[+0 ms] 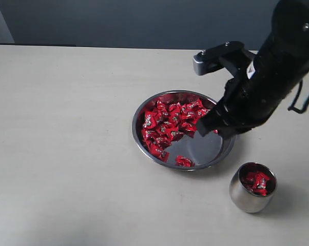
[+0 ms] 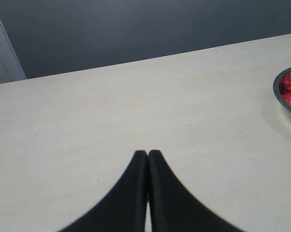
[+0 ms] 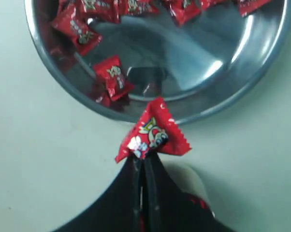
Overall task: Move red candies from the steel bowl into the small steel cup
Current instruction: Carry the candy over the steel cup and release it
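The steel bowl (image 1: 200,149) sits mid-table, its left half heaped with red candies (image 1: 167,123); one lies alone at its front. The small steel cup (image 1: 245,199) stands to the bowl's front right with a few candies (image 1: 256,182) inside. My right gripper (image 1: 206,127) hangs over the bowl's right side. In the right wrist view it (image 3: 144,157) is shut on one red candy (image 3: 152,135) above the bowl's rim (image 3: 223,104), and the cup (image 3: 189,179) peeks out behind the fingers. My left gripper (image 2: 147,153) is shut and empty over bare table; the bowl's edge (image 2: 281,99) shows far off.
The pale tabletop (image 1: 67,128) stretches wide to the left of the bowl. A dark wall (image 1: 144,20) runs behind the table's far edge. The right arm's black body (image 1: 277,72) rises over the table's right side.
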